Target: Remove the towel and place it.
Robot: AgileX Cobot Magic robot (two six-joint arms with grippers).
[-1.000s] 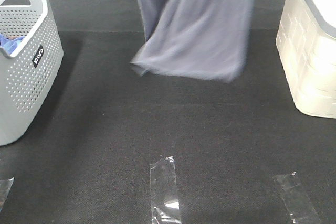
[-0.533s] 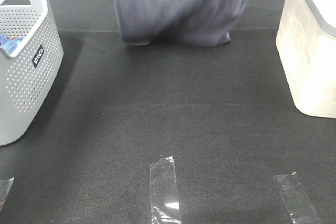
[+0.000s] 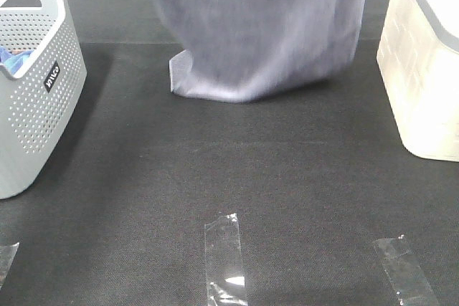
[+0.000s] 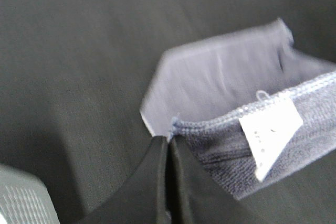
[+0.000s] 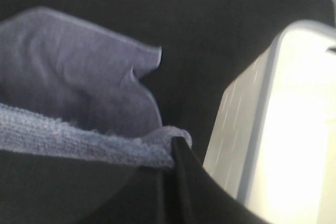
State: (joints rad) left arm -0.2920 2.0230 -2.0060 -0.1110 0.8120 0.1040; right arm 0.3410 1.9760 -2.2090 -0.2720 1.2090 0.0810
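Towel (image 3: 265, 41) hangs below both my tools, spread between them. It is soft, limp and light, sure to sway and fold, so the stitched hem corners are the right hold. My left gripper (image 4: 168, 144) and right gripper (image 5: 176, 148) each clamp tight on that hem. Its lower edge probably brushes the black mat (image 3: 215, 177), but blur hides contact.

Grey perforated plastic basket (image 3: 36, 105) at upper left holding a small bright blue cloth (image 3: 13, 59), cream plastic bin (image 3: 423, 84) at right edge, black textured mat (image 3: 215, 170) underneath, clear tape strips (image 3: 224, 259) along bottom.
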